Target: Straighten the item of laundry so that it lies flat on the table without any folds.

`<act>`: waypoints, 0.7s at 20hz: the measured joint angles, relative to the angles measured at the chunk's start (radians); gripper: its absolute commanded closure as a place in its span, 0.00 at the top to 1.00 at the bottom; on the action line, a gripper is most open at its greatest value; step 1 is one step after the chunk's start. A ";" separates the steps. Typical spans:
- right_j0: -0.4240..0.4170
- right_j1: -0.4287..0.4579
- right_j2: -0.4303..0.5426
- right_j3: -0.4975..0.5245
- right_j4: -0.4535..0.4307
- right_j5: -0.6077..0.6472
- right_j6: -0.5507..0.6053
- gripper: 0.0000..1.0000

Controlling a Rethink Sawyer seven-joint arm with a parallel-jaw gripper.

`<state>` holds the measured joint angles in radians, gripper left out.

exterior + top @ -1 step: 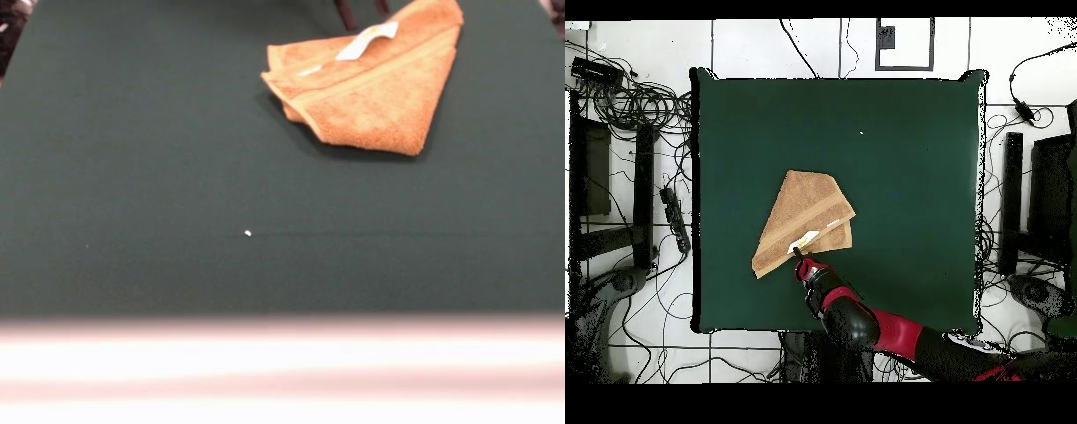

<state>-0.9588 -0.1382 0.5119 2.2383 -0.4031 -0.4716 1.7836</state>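
The item of laundry (pixel 380 102), an orange-tan terry towel, lies folded into a triangle on the far right part of the green table (pixel 132 177). Its white label (pixel 366 41) faces up near the folded edges. In the overhead view the towel (pixel 803 215) sits a little left of the table's (pixel 905 180) middle. The red and black arm reaches in from the bottom right, and my gripper (pixel 801 258) hangs at the towel's edge beside the label (pixel 806 240). In the front view only the gripper's (pixel 362 9) two dark fingers (pixel 344 13) show at the top edge, apart, with nothing between them.
A tiny white speck (pixel 248 233) lies on the cloth in front of the towel. The table's pale front edge (pixel 282 353) runs across the bottom. Cables (pixel 635 100) and dark boxes (pixel 590 170) lie on the floor around the table.
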 measured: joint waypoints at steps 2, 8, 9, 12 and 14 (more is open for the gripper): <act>-0.006 0.000 0.000 -0.008 0.000 0.000 0.000 1.00; -0.021 0.000 0.003 -0.031 0.000 0.000 0.000 1.00; -0.023 0.000 0.004 -0.034 0.000 0.000 0.000 1.00; -0.024 0.000 0.004 -0.040 0.000 0.000 0.000 1.00; -0.024 0.000 0.004 -0.040 0.000 0.000 0.000 1.00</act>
<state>-0.9828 -0.1380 0.5162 2.1979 -0.4035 -0.4714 1.7836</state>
